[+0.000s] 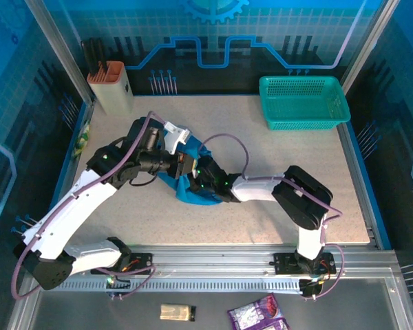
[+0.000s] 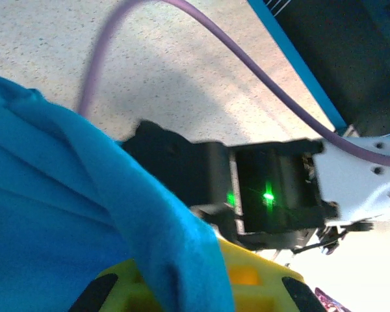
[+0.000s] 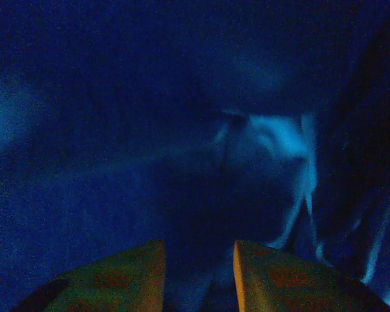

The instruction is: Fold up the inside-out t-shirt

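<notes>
Bunched between both grippers, the inside-out t-shirt [image 1: 193, 187] draped over your left gripper [image 2: 190, 287], whose fingers were clamped on a fold. The right gripper [image 3: 198, 255] sat buried in cloth, fingers slightly parted. You needed that fold held taut before reaching deeper.

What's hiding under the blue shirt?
Under the t-shirt you can see speckled table around its edges. The right tool is tucked into its folds, where it is dark. Anything else beneath the bunched cloth is covered.
</notes>
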Available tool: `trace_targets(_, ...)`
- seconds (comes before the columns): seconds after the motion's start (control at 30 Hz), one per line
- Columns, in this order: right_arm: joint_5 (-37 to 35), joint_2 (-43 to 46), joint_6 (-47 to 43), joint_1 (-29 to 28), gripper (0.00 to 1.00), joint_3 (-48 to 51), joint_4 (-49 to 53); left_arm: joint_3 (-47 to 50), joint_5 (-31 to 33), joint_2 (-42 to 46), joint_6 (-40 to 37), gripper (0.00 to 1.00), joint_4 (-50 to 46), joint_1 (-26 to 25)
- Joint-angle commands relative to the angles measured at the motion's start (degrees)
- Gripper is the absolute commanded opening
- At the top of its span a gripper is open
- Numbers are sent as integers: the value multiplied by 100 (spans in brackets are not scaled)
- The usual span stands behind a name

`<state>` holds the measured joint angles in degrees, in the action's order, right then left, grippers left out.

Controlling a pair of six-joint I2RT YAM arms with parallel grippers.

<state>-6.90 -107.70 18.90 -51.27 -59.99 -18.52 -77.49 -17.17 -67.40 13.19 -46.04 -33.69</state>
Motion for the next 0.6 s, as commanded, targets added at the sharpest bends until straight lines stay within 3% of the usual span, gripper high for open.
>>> trace_targets(0.0,584,-442,-88,193,41,-576,64,-300,-527,145,-1,0,-20,39)
trace_targets(0.17,557,-1166,-161,231,53,-1669,1211,-397,-736,230,84,0,24,42)
trace_targets(0.37,308,-2062,-67,222,78,-2805,2824,-597,-802,355,217,0,113,42)
trace_targets(0.57,-203,-2186,84,251,75,-2897,3973,-822,-368,506,228,0,76,38)
